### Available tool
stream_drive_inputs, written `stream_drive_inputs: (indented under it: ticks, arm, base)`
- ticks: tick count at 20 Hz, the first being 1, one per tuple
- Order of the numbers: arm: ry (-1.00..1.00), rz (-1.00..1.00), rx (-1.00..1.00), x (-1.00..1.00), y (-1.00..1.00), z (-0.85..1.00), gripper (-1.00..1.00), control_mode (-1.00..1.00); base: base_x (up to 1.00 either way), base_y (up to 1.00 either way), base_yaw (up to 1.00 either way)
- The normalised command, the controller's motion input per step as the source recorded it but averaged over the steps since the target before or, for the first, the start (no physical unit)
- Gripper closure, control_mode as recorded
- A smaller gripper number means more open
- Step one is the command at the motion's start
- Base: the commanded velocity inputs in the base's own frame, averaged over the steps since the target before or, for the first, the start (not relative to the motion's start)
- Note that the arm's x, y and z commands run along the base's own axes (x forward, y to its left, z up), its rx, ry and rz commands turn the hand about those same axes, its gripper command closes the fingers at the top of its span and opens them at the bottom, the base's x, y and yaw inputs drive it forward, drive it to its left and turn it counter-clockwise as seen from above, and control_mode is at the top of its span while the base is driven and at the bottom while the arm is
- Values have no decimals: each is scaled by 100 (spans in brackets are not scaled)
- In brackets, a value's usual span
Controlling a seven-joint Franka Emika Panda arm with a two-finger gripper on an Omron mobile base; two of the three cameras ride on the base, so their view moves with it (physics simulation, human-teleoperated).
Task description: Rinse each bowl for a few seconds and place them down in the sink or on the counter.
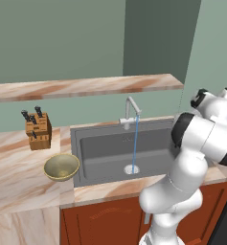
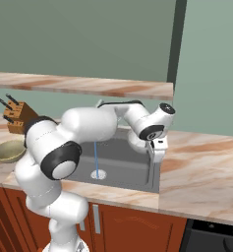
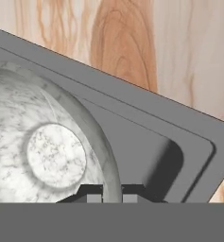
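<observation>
A pale grey marbled bowl (image 3: 47,146) hangs over the right end of the dark grey sink (image 3: 151,137), seen from above in the hand view. My gripper (image 3: 112,193) is shut on its rim, which runs between the two fingertips. In the right base view my hand (image 2: 158,146) points down at the sink's right edge, well to the right of the water stream (image 2: 96,160). An olive-gold bowl (image 1: 61,166) stands upright on the counter (image 1: 19,177), just left of the sink (image 1: 105,153).
The silver faucet (image 1: 130,111) runs a thin stream onto the drain (image 1: 131,169). A wooden knife block (image 1: 38,130) stands at the back left. A narrow marbled shelf (image 1: 86,86) crosses above. Bare counter (image 2: 201,172) stretches right of the sink.
</observation>
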Motion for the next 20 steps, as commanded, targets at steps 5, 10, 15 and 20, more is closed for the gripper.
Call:
stream_drive_inputs:
  ticks: [5,10,15,20]
  arm:
    - [9,-15,0,-17,-52,6,100,-100]
    - [4,-12,0,-31,-39,0,100,-100]
    - [1,-8,0,-32,-25,-7,100,-100]
    - [0,-3,0,-6,-8,-9,100,-100]
  base:
    - [0,0,0]
    - [0,0,0]
    - [0,0,0]
    - [0,0,0]
